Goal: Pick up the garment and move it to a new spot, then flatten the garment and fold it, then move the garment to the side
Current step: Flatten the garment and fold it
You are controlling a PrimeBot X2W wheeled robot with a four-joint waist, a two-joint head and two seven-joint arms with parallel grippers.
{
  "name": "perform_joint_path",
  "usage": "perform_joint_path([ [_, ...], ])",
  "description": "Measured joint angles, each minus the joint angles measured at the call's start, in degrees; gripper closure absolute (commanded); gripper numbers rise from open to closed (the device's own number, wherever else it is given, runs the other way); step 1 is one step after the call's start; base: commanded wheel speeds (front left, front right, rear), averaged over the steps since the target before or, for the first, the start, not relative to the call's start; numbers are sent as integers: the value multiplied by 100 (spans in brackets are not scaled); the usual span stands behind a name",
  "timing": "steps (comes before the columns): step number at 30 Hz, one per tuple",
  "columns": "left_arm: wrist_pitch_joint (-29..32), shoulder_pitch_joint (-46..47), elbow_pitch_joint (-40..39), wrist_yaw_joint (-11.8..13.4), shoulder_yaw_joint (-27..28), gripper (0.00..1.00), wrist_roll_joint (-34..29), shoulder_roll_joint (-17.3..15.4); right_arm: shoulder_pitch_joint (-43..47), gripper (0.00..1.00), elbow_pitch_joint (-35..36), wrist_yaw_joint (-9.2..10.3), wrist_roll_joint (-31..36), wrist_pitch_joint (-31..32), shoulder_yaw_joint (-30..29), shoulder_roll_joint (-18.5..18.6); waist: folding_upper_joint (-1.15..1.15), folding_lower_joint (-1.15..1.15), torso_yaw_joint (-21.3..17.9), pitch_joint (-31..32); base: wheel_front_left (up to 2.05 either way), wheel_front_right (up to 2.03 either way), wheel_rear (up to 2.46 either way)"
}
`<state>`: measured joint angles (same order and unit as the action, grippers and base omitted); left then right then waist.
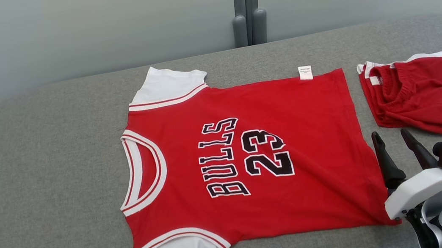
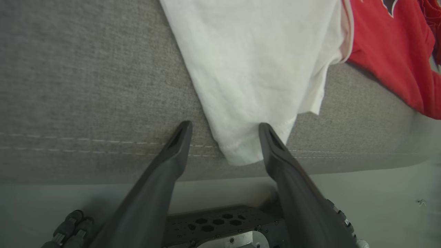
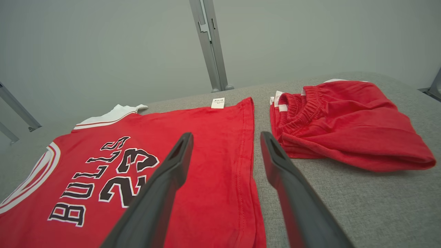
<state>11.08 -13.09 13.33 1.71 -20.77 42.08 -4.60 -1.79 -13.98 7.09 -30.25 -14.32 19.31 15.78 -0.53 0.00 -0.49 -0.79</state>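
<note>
Risk: pinching only the thin tip of the white sleeve (image 2: 248, 69) at the grey table (image 1: 38, 165) edge, so dragging the Bulls jersey (image 1: 247, 159) askew or off the front. Also snagging the folded red shorts (image 1: 417, 94) just beside the hem. Lies flat mid-table, print up, collar leftward. Left gripper (image 2: 224, 125): low at front edge, jaws spread, straddling sleeve tip, nothing pinched. Right gripper (image 1: 391, 135): over hem's near corner, jaws spread, empty; contact unclear.
</note>
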Motion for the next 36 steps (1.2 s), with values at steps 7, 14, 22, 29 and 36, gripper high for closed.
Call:
perform_joint_path([
  [7, 3, 62, 73, -1, 10, 66, 45, 4, -1, 0, 7, -2, 0, 0, -36, 1, 0, 0, -50, -34, 0, 0, 0],
  [14, -32, 179, -120, -31, 54, 100, 136, 22, 23, 0, 0, -44, -68, 0, -165, 13, 0, 0, -95, -76, 0, 0, 0],
  [22, -254, 369, -872, -275, 414, 100, 692, 65, 674, 0, -9, -379, -870, 57, -343, -145, 0, 0, -7, -89, 0, 0, 0],
  [29, -567, 509, -1478, -382, 780, 100, 825, 67, 1072, 0, 0, -612, -1313, 402, -316, -172, 0, 0, 13, -62, 0, 0, 0],
  [36, -600, 500, -1572, -389, 738, 100, 871, 68, 1304, 0, -220, -717, -1510, 671, -225, -194, 0, 0, -24, -34, 0, 0, 0],
])
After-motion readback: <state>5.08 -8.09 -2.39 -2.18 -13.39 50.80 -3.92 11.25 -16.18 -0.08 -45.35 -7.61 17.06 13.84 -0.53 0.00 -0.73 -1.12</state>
